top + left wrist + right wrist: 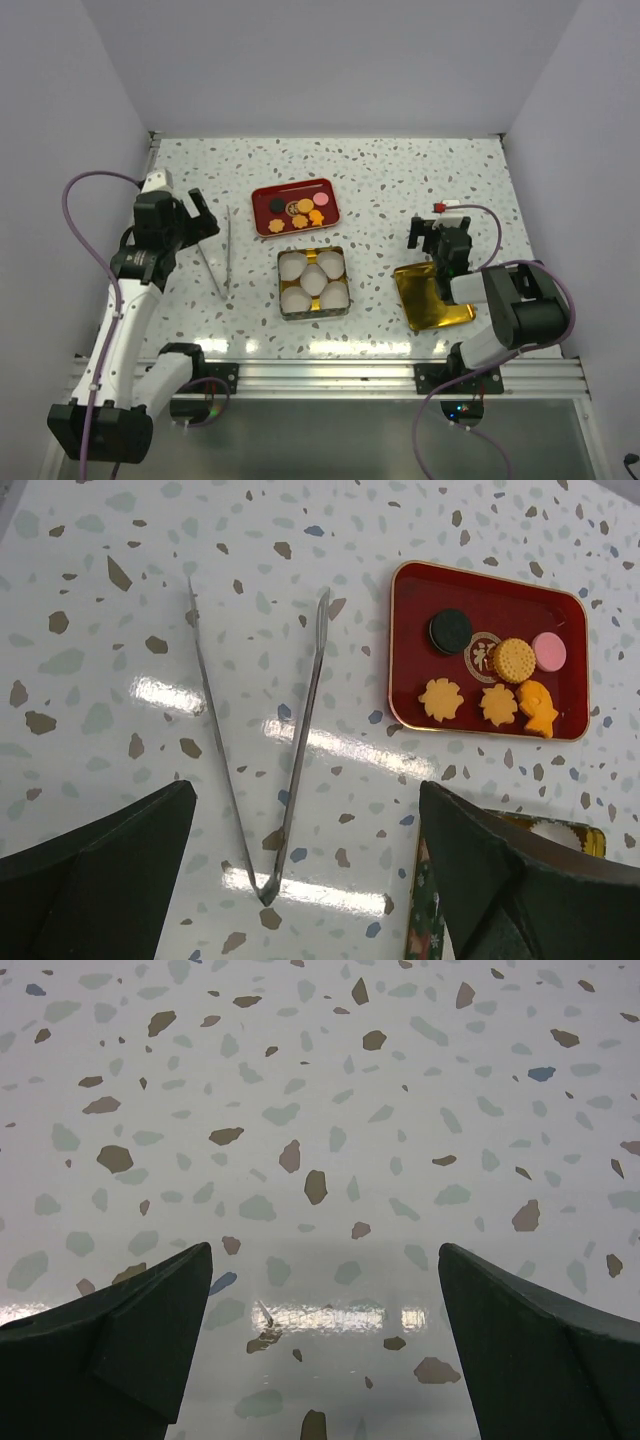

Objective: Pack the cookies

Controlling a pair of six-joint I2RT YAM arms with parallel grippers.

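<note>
**A:** So, where do the cookies [514, 660] lie, and which step is this?

**B:** All seven lie in the red tray [410, 630], at twelve o'clock from the open tin [313, 315] of paper cups [312, 280]; none is packed, so I judge packing not yet begun.

**A:** And next?

**B:** Probably lowering onto the tongs [300, 730], flat at nine o'clock from the tin, below the left gripper [307, 790]; its fingers are wide, empty; the right gripper [325, 1250], likewise wide and empty, hangs over bare table [400, 180] by the gold lid [432, 297] at three o'clock; open surface surrounds the tongs.
</note>
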